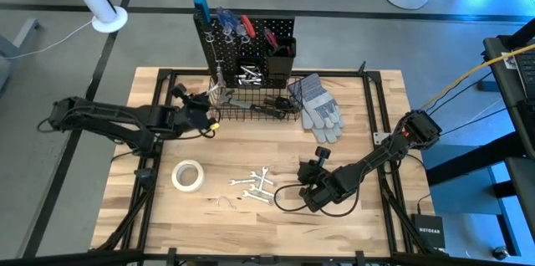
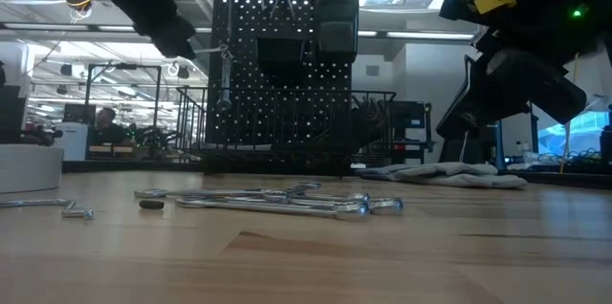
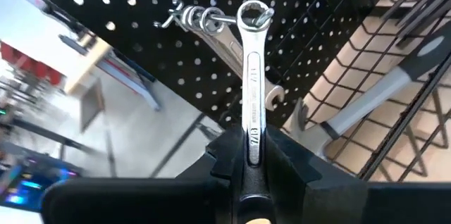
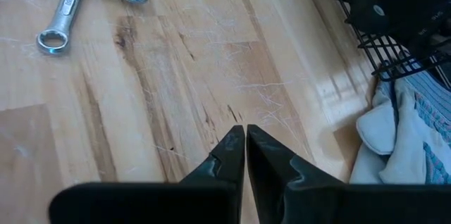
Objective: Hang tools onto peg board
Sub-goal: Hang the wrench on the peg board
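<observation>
My left gripper (image 3: 252, 155) is at the black peg board (image 1: 242, 36) and is shut on a silver wrench (image 3: 252, 76). The wrench's ring end (image 3: 254, 14) sits at the tip of a silver hook (image 3: 211, 20), which carries other wrenches. Several loose wrenches (image 1: 257, 187) and a white tape roll (image 1: 188, 175) lie flat on the table. My right gripper (image 4: 244, 136) is shut and holds nothing. It hovers over bare wood to the right of the loose wrenches (image 4: 70, 13). My left gripper pinches the wrench's shank (image 3: 253, 139) between its two fingers, near the end away from the ring. The fingers lie along the wrench and point toward the peg board. The wrench is clear of the table. The hook's tip shows inside its ring end.
A black wire basket (image 1: 255, 107) at the board's base holds a hammer (image 3: 366, 108) and other tools. Grey work gloves (image 1: 319, 103) lie right of the basket. Screwdrivers (image 1: 234, 23) and box bins (image 1: 280, 53) are on the board. A small hook (image 2: 76, 210) lies on the table.
</observation>
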Controlling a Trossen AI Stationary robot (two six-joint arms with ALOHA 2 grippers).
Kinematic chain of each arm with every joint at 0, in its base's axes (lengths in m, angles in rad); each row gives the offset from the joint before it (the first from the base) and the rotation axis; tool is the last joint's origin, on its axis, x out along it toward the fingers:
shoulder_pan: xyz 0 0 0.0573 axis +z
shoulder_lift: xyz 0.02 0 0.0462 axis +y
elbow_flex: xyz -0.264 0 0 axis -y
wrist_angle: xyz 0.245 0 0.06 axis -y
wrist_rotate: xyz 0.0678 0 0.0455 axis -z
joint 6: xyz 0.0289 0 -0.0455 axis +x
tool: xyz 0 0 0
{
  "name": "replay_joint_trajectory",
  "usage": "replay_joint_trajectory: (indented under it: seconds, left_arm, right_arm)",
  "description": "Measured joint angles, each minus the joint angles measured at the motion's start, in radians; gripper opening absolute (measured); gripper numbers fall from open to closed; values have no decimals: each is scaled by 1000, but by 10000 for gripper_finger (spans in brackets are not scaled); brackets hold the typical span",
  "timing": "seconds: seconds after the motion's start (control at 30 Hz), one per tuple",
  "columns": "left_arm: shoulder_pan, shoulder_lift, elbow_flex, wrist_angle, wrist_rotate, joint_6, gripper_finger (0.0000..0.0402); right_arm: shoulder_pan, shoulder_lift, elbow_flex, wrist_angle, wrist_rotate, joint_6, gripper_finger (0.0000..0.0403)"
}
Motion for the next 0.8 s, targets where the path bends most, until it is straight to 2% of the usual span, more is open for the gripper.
replay_joint_trajectory:
  seconds: [0.17, 0.4, 0.53, 0.67, 0.8]
  left_arm:
    - [43, 7, 0, 21, 58, -44, 44]
    - [71, 21, 0, 62, 74, -79, 44]
    - [83, 20, 0, 102, 149, -57, 48]
    - [98, 21, 0, 115, 227, -45, 70]
    - [112, 21, 0, 117, 279, -37, 109]
  right_arm:
    - [0, 0, 0, 0, 0, 0, 23]
    - [0, 0, 0, -1, 0, 0, 24]
    - [0, -1, 0, -1, 0, 0, 24]
    - [0, -1, 0, -1, 0, 0, 24]
    - [0, -1, 0, -1, 0, 0, 23]
